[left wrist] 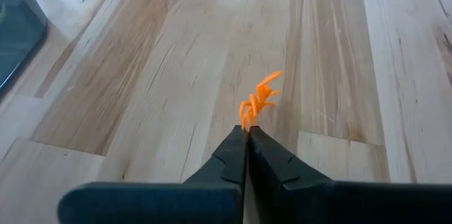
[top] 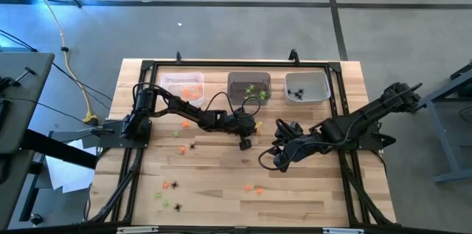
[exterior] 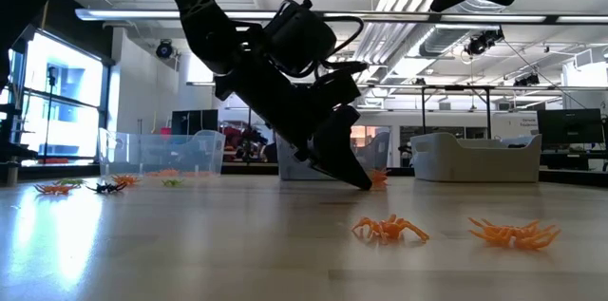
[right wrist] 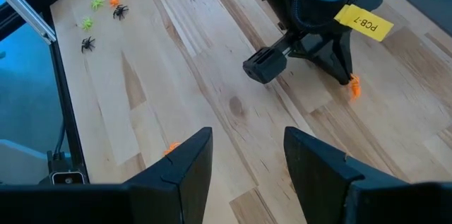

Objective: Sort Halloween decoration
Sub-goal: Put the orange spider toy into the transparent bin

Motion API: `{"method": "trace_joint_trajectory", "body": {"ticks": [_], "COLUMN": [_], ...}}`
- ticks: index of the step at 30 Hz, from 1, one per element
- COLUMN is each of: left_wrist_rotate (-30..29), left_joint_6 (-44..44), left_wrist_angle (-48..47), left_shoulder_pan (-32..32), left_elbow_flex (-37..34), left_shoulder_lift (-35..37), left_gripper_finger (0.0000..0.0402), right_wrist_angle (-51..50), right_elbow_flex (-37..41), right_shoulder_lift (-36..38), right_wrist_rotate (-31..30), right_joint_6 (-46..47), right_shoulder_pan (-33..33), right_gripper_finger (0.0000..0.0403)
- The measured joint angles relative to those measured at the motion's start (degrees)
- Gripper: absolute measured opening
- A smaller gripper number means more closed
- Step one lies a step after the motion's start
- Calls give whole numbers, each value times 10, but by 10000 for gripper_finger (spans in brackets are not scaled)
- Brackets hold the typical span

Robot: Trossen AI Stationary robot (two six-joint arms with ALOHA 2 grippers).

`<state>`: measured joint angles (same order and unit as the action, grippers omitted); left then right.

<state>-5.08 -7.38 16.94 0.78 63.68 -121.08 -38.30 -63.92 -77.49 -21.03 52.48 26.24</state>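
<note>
My left gripper (left wrist: 247, 133) is at the table's middle, shut on a tiny orange trinket (left wrist: 257, 99), also seen as an orange trinket (right wrist: 354, 87) in the right wrist view. My right gripper (right wrist: 244, 150) hangs open above the boards, to the right of the left one, with nothing between its fingers. Loose orange, green and black trinkets (top: 171, 190) lie near the front left. More trinkets (top: 184, 136) lie left of centre, and two orange ones (exterior: 389, 230) lie toward the near edge. My left gripper pinches the orange trinket by its near end (left wrist: 246, 119) between the two fingertips. The fingers (exterior: 353, 170) slant down toward the boards. The rest of the trinket sticks out past the tips, close to the wood; whether it is lifted clear I cannot tell.
Three translucent bins stand in a row at the far edge. The left bin (top: 183, 86) holds orange pieces, the middle bin (top: 248, 86) green ones and the right bin (top: 306, 86) black ones. A black frame (top: 133, 153) borders the table.
</note>
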Motion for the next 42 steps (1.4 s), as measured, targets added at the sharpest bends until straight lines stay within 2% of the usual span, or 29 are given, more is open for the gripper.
{"method": "trace_joint_trajectory", "body": {"ticks": [14,18,27,32,42], "left_wrist_rotate": [0,-4,-61,-104,-199], "left_joint_6": [-25,-25,-10,-11,-84], "left_wrist_angle": [4,-6,-112,-135,-132], "left_shoulder_pan": [0,0,0,3,74], "left_elbow_flex": [-2,-2,-11,-85,-326], "left_shoulder_lift": [15,48,150,249,512], "left_gripper_finger": [0,0,0,0,0], "right_wrist_angle": [0,0,0,0,0], "right_elbow_flex": [0,0,0,0,0], "right_shoulder_lift": [0,0,0,0,0], "right_wrist_rotate": [0,0,0,0,0], "right_joint_6": [0,0,0,0,0], "right_shoulder_pan": [0,0,0,0,0], "right_gripper_finger": [171,171,171,171,171]}}
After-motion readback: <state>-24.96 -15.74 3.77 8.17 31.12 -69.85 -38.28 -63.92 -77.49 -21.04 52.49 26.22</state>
